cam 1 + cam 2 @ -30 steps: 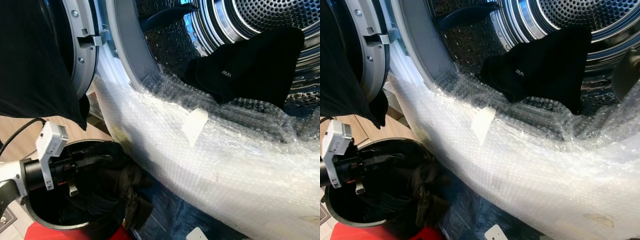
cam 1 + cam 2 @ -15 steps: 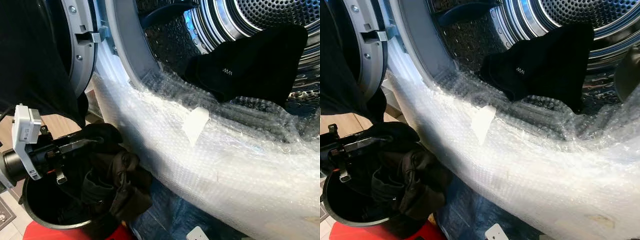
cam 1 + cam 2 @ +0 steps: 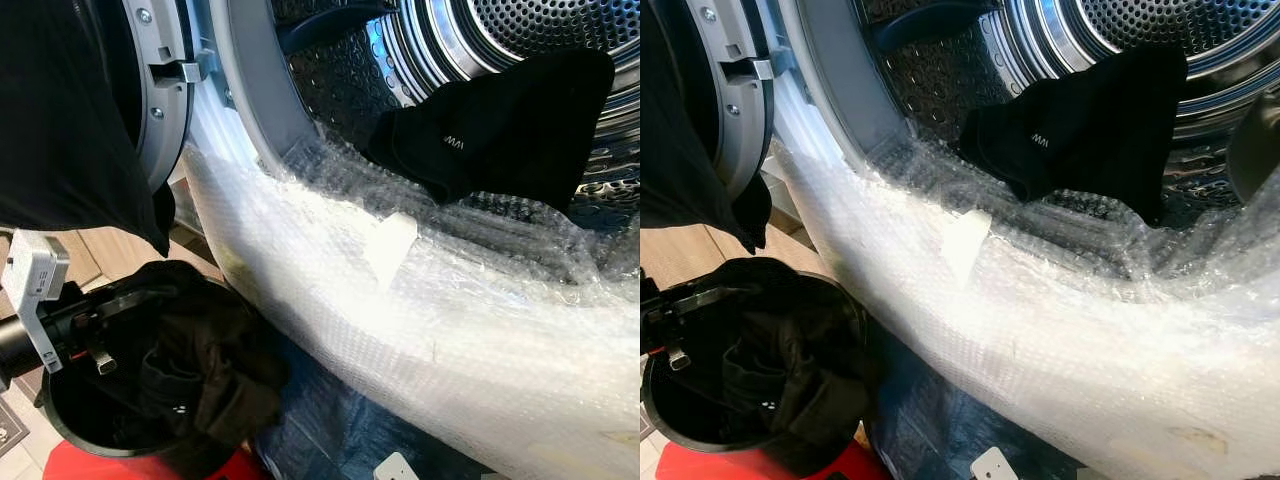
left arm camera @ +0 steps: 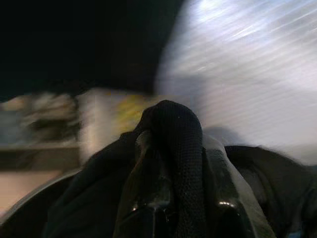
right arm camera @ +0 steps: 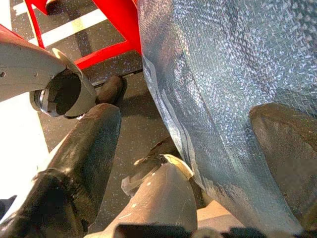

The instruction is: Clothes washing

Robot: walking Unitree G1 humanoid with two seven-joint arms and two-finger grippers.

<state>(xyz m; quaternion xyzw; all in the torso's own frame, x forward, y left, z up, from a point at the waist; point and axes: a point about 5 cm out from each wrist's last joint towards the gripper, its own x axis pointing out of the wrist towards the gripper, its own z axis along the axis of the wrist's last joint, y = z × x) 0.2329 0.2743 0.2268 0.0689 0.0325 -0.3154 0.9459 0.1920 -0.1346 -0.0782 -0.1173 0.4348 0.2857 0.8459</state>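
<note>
Currently, by item, largest first:

Washing machine drum (image 3: 560, 40): upper right of the frame, door open; perforated steel wall visible. Contents: one black garment (image 3: 510, 125) with a small white mark, draped on the lower inner wall, upper right.

Bubble wrap (image 3: 450, 330): padded sheet covering the drum's lower lip and the machine front, running from upper left to lower right of the frame. A pale tape patch (image 3: 390, 248) sits at its centre.

Hanging dark cloth (image 3: 60, 110): upper left of the frame, over the open door (image 3: 165, 100).

Black bucket (image 3: 70, 440): lower left of the frame, standing on a red base (image 3: 100, 468). Contents: a crumpled heap of dark clothes (image 3: 200, 360) rising above the rim and spilling toward the bubble wrap.

Left pincer (image 4: 171, 163): lower left of the frame, at the bucket mouth; in the left wrist view the fingers are clamped on a fold of the dark clothes.

Right pincer (image 5: 163, 168): low beside the machine front, over the floor; fingers stand apart, holding nothing.

Risk, grip: judged shallow, on one fold only; the fabric may slip during the lift.

Risk, tangle: bunched clothes may drag neighbours over the rim onto the floor.

Risk, snag: a trailing garment may catch the bubble wrap and fall short of the drum.
</note>
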